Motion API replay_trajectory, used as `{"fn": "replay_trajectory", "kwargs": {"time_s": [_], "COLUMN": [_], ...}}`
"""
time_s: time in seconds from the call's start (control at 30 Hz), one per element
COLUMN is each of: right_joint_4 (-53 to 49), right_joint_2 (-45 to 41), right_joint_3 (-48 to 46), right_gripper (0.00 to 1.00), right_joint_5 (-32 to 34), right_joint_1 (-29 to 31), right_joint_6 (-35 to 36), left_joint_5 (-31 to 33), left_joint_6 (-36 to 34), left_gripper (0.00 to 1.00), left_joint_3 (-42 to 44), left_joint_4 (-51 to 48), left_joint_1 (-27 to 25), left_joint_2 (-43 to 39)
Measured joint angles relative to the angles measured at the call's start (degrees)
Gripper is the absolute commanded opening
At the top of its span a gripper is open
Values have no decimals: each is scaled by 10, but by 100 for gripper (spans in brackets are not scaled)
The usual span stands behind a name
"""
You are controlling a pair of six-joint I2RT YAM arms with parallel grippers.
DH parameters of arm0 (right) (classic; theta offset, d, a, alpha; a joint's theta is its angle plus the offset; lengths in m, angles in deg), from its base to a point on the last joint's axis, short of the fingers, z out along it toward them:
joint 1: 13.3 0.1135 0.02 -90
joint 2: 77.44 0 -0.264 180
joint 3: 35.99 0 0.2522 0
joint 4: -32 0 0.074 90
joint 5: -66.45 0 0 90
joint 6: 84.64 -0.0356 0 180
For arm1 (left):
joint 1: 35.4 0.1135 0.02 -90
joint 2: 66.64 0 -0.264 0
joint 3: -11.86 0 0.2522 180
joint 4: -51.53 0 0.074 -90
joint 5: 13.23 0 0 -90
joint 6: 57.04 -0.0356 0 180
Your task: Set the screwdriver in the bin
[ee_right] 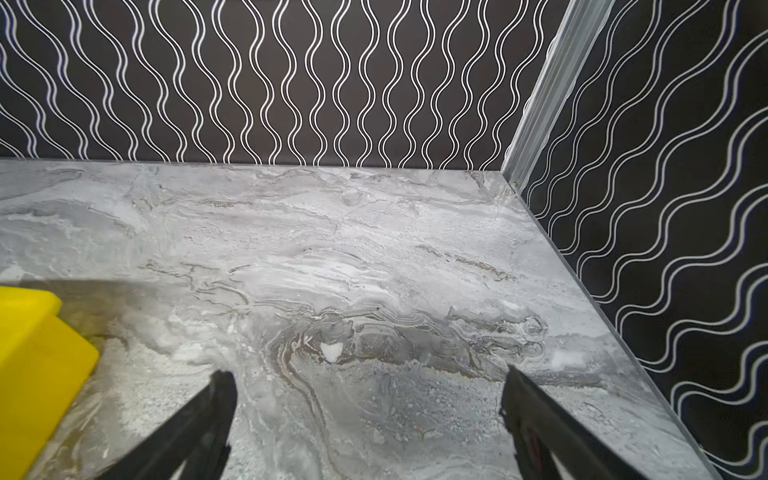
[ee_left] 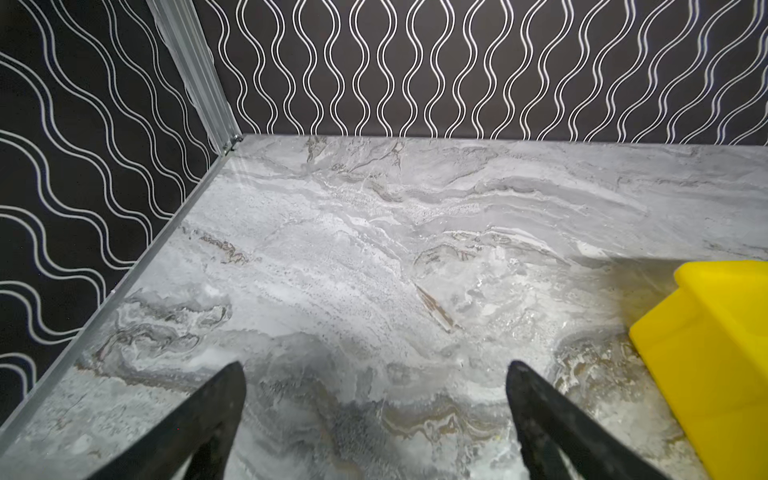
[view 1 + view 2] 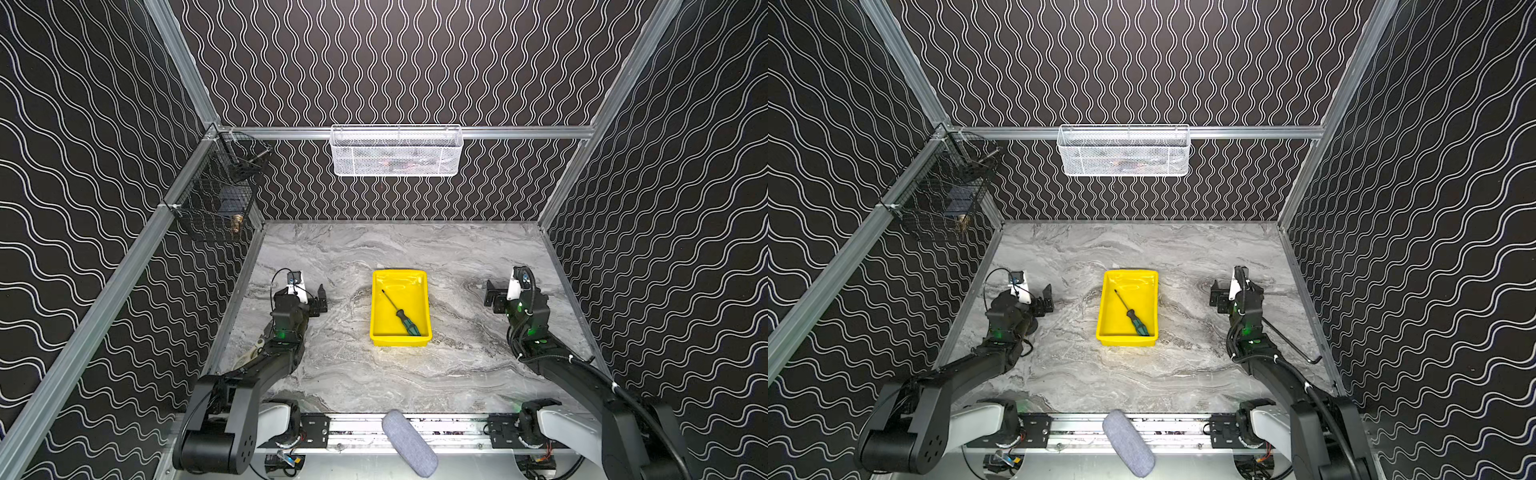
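Observation:
The screwdriver point(image 3: 402, 316) point(image 3: 1133, 316), green-and-black handle and thin dark shaft, lies diagonally inside the yellow bin point(image 3: 377, 309) point(image 3: 1104, 309) at the middle of the marble table, in both top views. My left gripper point(image 3: 319, 300) point(image 3: 1045, 300) rests open to the left of the bin, apart from it. My right gripper point(image 3: 493, 296) point(image 3: 1219, 296) rests open to the right of the bin, also apart. In the left wrist view the left gripper point(image 2: 376, 368) holds nothing and a corner of the bin point(image 2: 706, 332) shows. In the right wrist view the right gripper point(image 1: 369, 372) is empty beside the bin point(image 1: 33, 353).
A white mesh basket point(image 3: 397, 151) hangs on the back rail and a black wire basket point(image 3: 216, 195) on the left rail. A thin black L-shaped rod point(image 3: 1291, 343) lies by the right arm. A grey padded cylinder point(image 3: 409, 442) sticks out over the front rail.

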Motion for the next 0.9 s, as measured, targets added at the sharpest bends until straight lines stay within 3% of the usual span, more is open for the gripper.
{"fn": "replay_trajectory", "kwargs": {"time_s": [0.33,0.63,0.77,0.83,0.9], "right_joint_4": [151,256,332,312,358], "right_joint_2": [73,174,226,218,227], "right_joint_3": [-51,-69,-80,-88,-89], "right_gripper": [99,100,100,100,100], "right_joint_5": [-28,-82,-115,-126,-139], "right_joint_1": [-31,-77,-106,-107,-109], "right_joint_6": [12,3,-12,-13,-17], "left_joint_5": [-4,-13,-6,-21,-39], "left_joint_6": [-42,-72,-72,-78,-87], "left_gripper": [99,99,99,99,99], "left_joint_3": [11,20,1,-2,-11], "left_joint_4": [69,215,232,230,222], "left_joint_1": [0,0,0,0,0], "left_joint_2": [47,241,245,245,247]}}
